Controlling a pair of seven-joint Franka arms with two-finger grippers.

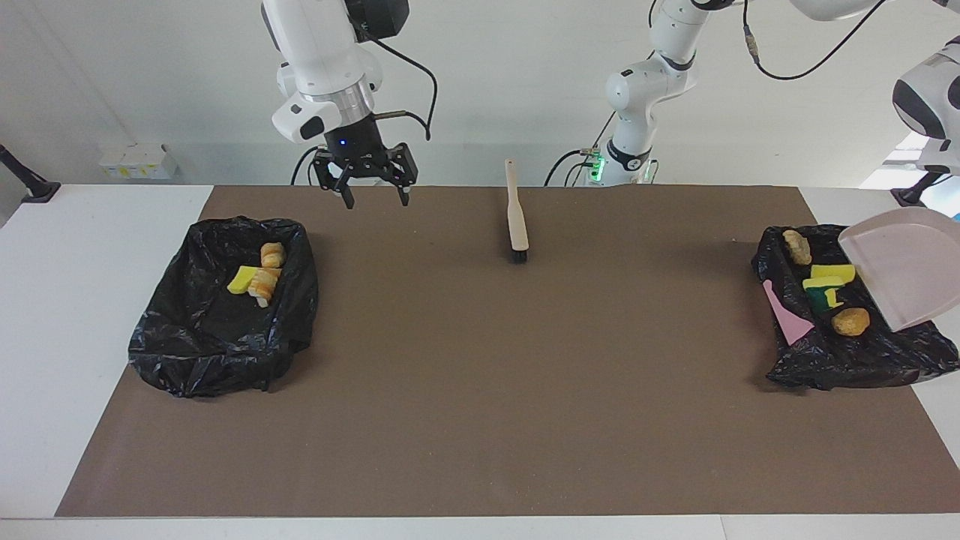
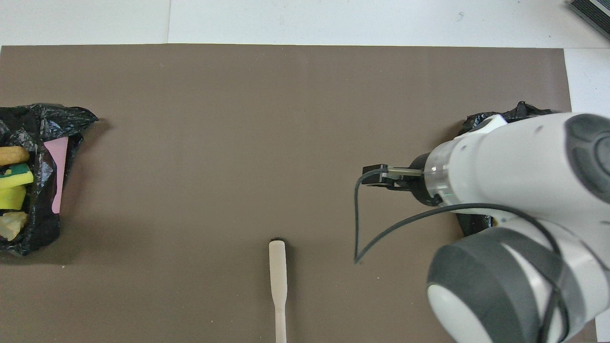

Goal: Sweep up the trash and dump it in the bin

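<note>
The trash lies in two black-bagged bins. Yellow and tan chunks (image 1: pixel 831 274) sit in the bin (image 1: pixel 840 367) at the left arm's end, also seen from overhead as trash (image 2: pixel 13 181) in that bin (image 2: pixel 47 119). The pink dustpan (image 1: pixel 904 262) hangs tilted over this bin, empty; its handle end runs out of frame under the left arm, so the left gripper is hidden. More trash (image 1: pixel 259 279) lies in the other bin (image 1: pixel 195 352). The brush (image 1: pixel 516 221) lies alone on the mat. My right gripper (image 1: pixel 367 196) hangs open and empty above the mat beside that bin.
A flat pink sheet (image 1: pixel 787 319) leans inside the bin at the left arm's end. The brown mat (image 1: pixel 480 390) covers most of the table. From overhead the right arm covers most of its bin (image 2: pixel 524 108); the brush (image 2: pixel 278 271) shows away from it, on the mat.
</note>
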